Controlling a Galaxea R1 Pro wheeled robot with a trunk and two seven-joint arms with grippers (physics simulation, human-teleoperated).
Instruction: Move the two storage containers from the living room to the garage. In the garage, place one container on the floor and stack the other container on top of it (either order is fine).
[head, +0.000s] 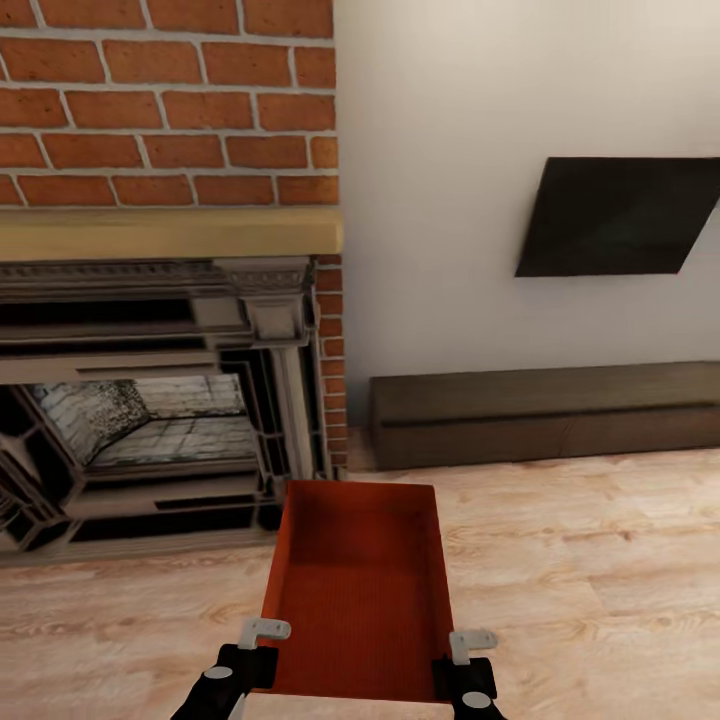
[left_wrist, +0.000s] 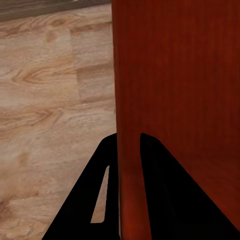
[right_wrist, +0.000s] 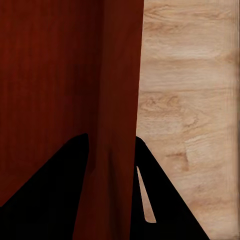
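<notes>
Left pincer (head: 252, 655) and right pincer (head: 465, 662) are each clamping a side wall of the orange-red storage container (head: 358, 600), carrying it above the wood-plank floor (head: 580, 560). Nothing is sitting inside it. Brick fireplace (head: 160, 300), low cabinet (head: 545, 412), wall TV (head: 615, 216) are lying ahead.

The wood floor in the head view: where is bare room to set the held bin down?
The wood floor is bare to the right of the storage container, in front of the low cabinet. A narrower bare strip lies to its left, below the fireplace. Near the fireplace front it is tight.
</notes>
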